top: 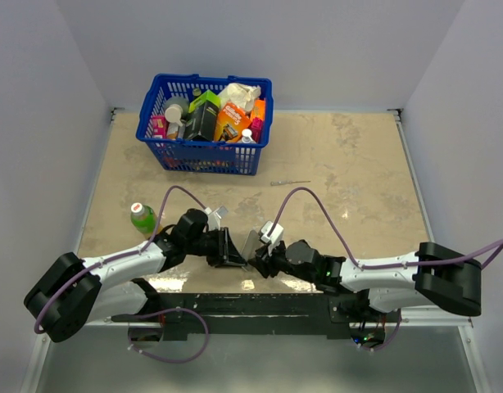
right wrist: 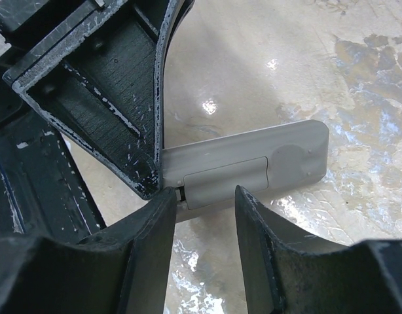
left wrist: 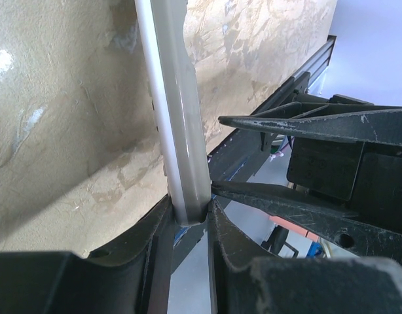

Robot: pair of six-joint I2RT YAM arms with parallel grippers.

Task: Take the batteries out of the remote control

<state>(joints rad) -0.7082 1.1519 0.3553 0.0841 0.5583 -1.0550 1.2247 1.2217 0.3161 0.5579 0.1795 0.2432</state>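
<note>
- Remote control [right wrist: 299, 147] is pinched by one end in the left gripper [left wrist: 188, 221], jaws narrowed onto its front and back faces. It appears to be held just off the tan surface [top: 358, 164], near the front edge between the two arms.
- Right gripper [right wrist: 201, 196] faces the remote's back with jaws parted and holding nothing. The left wrist view shows the tip of one finger [left wrist: 273, 196] touching the remote's side, the other finger well apart from it.
- Battery cover [right wrist: 227, 178] sits flush in the remote's back; the batteries are presumably under it, and none are in view.
- Likely hazard: the left jaws grip only a short end, so a push on the cover could lever the long body, twisting it or sliding it out of the hold.
- Second hazard: the finger tip could skate across the smooth cover instead of catching its edge, leaving the compartment shut and the remote knocked askew.
- Third hazard: if the cover pops free with the back turned sideways, the batteries may spill. Being round, they could roll off the nearby front edge.
- Fourth hazard: the two grippers are crowded around one small object, so a slight misjudged approach could bring the fingers together.
</note>
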